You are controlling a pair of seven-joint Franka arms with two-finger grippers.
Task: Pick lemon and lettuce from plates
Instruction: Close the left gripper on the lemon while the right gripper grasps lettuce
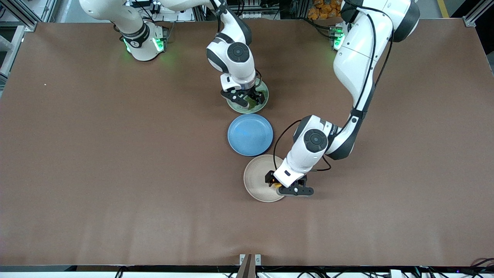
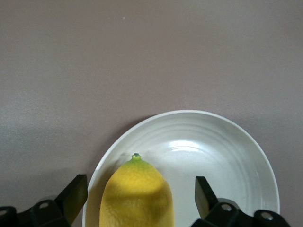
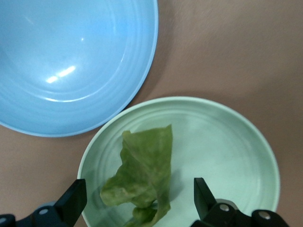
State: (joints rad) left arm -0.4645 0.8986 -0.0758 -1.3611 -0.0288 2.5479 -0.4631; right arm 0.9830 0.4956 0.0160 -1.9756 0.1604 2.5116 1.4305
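The yellow lemon (image 2: 137, 198) lies near the rim of the beige-cream plate (image 2: 218, 151). My left gripper (image 2: 139, 196) is low over it, open, one finger on each side and neither touching it. In the front view only a sliver of lemon (image 1: 277, 185) shows under the left gripper (image 1: 276, 183) on that plate (image 1: 256, 177). The wrinkly green lettuce (image 3: 142, 175) rests on the mint green plate (image 3: 227, 151). My right gripper (image 3: 138, 198) is open astride it, clear of the leaf. The front view shows the right gripper (image 1: 245, 98) over the lettuce (image 1: 253, 102) and the mint plate (image 1: 240, 109).
An empty blue plate (image 1: 250, 134) sits between the two task plates, its rim close to the mint plate; the right wrist view also shows the blue plate (image 3: 71, 56). Brown table (image 1: 115, 173) stretches bare toward the right arm's end.
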